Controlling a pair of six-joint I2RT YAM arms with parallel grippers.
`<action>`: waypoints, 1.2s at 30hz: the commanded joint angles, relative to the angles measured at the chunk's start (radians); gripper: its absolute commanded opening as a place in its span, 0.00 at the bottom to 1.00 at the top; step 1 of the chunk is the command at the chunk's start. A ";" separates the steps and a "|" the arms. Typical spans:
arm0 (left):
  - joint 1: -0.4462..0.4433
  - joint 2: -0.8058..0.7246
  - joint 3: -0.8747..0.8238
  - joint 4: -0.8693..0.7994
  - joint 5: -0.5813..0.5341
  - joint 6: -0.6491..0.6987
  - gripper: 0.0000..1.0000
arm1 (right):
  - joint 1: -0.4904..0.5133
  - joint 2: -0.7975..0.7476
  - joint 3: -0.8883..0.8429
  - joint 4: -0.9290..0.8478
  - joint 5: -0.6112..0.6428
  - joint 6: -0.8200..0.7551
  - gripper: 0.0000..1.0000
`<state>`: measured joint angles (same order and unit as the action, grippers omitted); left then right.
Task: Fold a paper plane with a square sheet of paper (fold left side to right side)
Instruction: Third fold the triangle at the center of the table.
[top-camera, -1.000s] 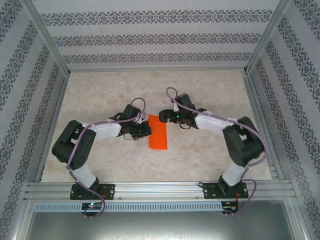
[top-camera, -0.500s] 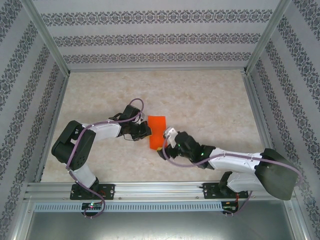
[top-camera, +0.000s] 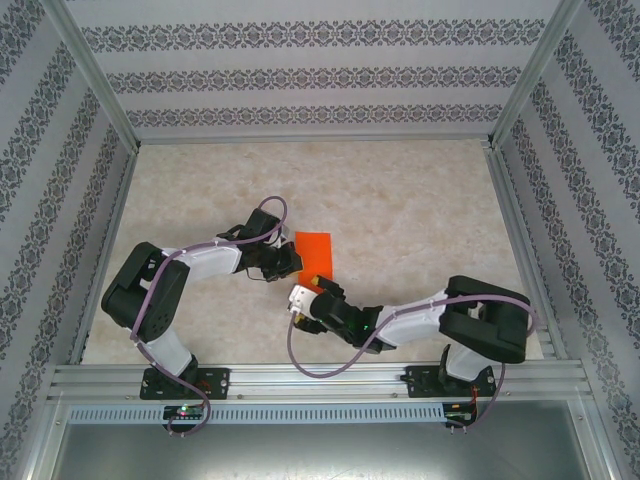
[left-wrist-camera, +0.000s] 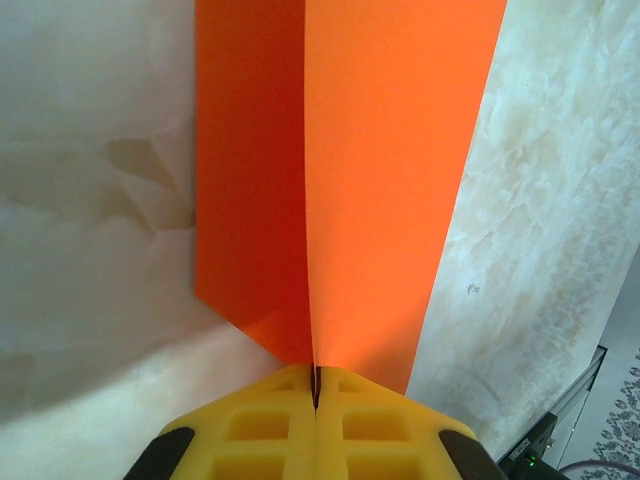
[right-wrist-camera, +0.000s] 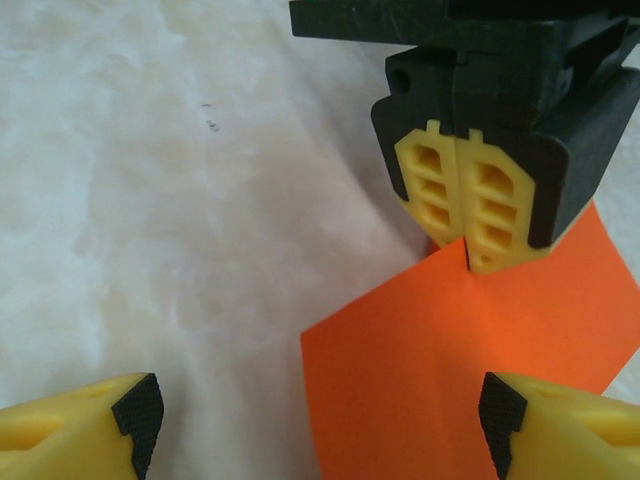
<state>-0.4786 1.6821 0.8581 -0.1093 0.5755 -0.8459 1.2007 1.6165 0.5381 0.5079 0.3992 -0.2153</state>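
The square sheet of paper (top-camera: 316, 252) is bright orange and lies folded into a narrow strip on the table's middle. In the left wrist view the paper (left-wrist-camera: 385, 170) has one layer raised, and its thin edge runs into the slit between my yellow fingers. My left gripper (top-camera: 295, 262) (left-wrist-camera: 315, 385) is shut on that edge at the strip's left side. In the right wrist view the same shut fingers (right-wrist-camera: 490, 215) pinch the paper (right-wrist-camera: 470, 370). My right gripper (top-camera: 313, 293) (right-wrist-camera: 320, 420) is low at the strip's near end, open wide, with the paper's corner lying between its fingers untouched.
The marble-patterned table (top-camera: 420, 200) is boxed in by patterned walls and aluminium posts. A metal rail (top-camera: 320, 378) runs along the near edge by the arm bases. The right arm's forearm lies low across the near right of the table.
The right arm has swung from the paper's far right side round to its near end and dropped low. Its jaws have narrowed slightly. The left arm has kept its pinch and stayed still.
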 joint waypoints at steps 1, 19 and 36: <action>-0.012 -0.021 0.029 -0.037 0.009 0.016 0.00 | 0.005 0.036 0.060 0.068 0.068 -0.037 0.77; -0.014 -0.012 0.037 -0.054 -0.009 0.033 0.00 | 0.002 0.013 0.055 -0.031 0.042 -0.003 0.26; 0.012 -0.125 0.127 -0.309 -0.180 0.235 0.54 | -0.058 -0.044 0.049 -0.135 -0.104 0.093 0.00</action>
<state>-0.4763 1.6005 0.9424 -0.3092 0.4664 -0.6983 1.1530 1.5974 0.5907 0.3962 0.3420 -0.1604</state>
